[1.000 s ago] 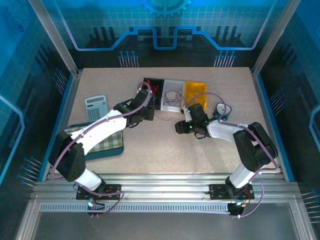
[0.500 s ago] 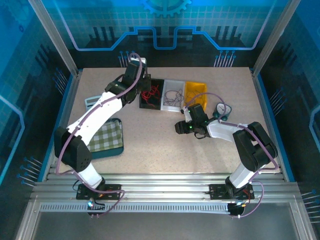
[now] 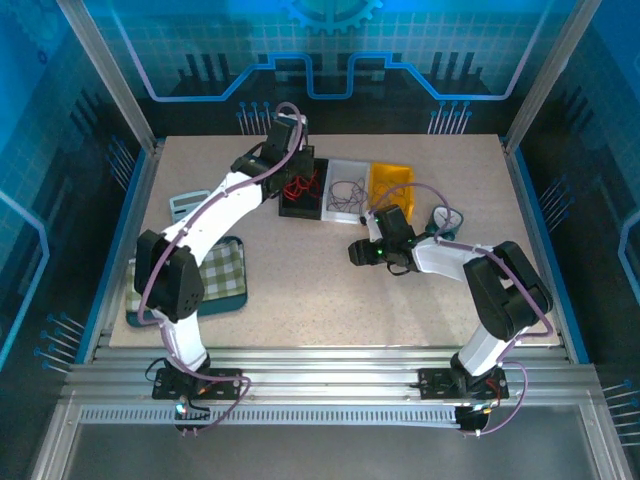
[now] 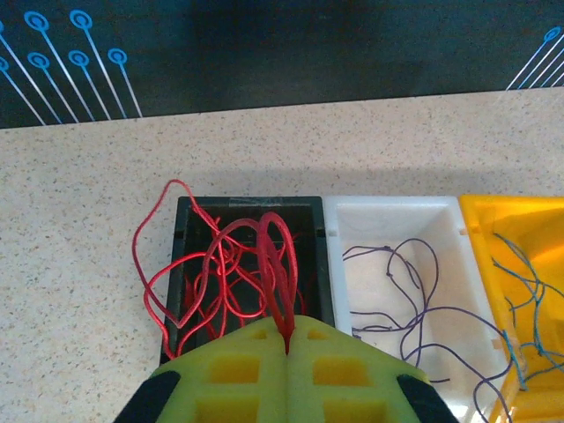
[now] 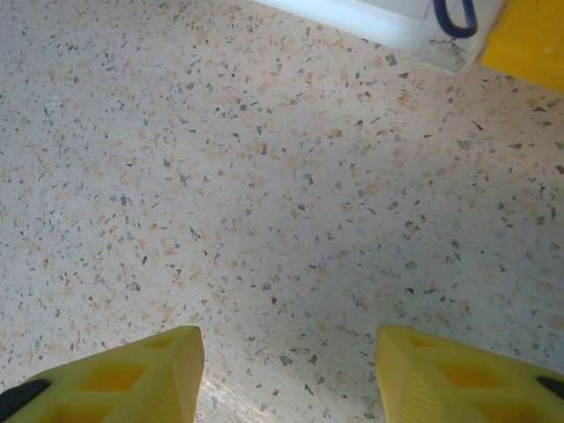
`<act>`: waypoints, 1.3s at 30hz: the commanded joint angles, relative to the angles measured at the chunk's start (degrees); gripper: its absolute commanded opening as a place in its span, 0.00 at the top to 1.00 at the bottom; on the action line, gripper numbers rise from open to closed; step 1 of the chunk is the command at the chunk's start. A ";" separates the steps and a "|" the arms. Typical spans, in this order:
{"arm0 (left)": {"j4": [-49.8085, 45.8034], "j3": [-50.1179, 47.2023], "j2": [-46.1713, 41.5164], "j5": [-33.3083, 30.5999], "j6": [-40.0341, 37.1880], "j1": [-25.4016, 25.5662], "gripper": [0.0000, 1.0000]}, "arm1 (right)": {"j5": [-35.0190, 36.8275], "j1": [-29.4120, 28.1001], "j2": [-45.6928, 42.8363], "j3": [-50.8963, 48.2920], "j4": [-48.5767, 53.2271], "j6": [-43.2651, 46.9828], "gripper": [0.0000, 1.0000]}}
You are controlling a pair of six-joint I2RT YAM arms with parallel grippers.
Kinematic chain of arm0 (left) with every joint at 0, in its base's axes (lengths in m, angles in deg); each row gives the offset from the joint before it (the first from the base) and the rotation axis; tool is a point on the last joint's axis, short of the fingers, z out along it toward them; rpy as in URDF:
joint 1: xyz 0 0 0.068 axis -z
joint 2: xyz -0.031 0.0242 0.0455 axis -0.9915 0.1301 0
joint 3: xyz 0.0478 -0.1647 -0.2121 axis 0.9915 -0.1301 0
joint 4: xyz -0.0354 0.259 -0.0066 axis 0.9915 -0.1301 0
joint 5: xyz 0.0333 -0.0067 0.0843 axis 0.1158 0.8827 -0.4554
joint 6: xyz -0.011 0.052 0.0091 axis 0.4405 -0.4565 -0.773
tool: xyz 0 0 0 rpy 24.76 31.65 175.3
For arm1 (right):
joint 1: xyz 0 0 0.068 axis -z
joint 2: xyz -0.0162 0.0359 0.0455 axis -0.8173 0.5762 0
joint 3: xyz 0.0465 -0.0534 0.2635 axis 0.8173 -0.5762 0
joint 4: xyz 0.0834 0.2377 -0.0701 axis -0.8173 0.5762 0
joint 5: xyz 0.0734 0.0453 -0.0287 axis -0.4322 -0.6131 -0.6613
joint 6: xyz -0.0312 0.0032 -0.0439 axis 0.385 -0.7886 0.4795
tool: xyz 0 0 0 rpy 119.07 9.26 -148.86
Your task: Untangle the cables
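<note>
Where the left hand (image 4: 286,342) pinches, thin red cables (image 4: 275,273) loop.

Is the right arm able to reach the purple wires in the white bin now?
Probably yes. The right gripper, open, is over bare table just before the white bin; nothing lies between it and the purple wires. The left gripper, shut on a red wire, is over the black bin.

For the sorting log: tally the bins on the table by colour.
Black bin: 1
White bin: 1
Yellow bin: 1
Total: 3
</note>
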 commanded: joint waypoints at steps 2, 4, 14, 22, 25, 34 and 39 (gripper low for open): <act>-0.58 2.00 1.35 3.22 0.03 -0.47 1.00 | 0.44 0.72 0.54 1.56 0.78 -0.41 0.46; -1.17 1.18 1.95 5.52 1.24 -0.47 1.00 | 0.40 0.85 0.62 1.58 0.87 -0.45 0.46; -2.07 -0.20 8.83 24.47 13.60 -4.79 1.00 | 0.19 1.08 0.37 1.76 2.08 0.24 0.46; -1.64 2.72 14.78 30.32 16.62 -7.89 1.00 | 1.20 1.34 -1.39 1.24 3.41 0.84 0.45; -1.80 4.90 17.31 31.69 16.61 -8.07 1.00 | 1.76 1.47 -2.35 0.47 3.67 0.93 0.45; -0.24 9.54 22.48 37.00 20.37 -8.12 1.00 | 2.31 1.61 -2.82 0.64 4.21 1.01 0.45; -0.40 9.32 21.67 36.50 20.46 -8.42 0.89 | 2.15 1.69 -2.33 1.03 4.22 1.33 0.45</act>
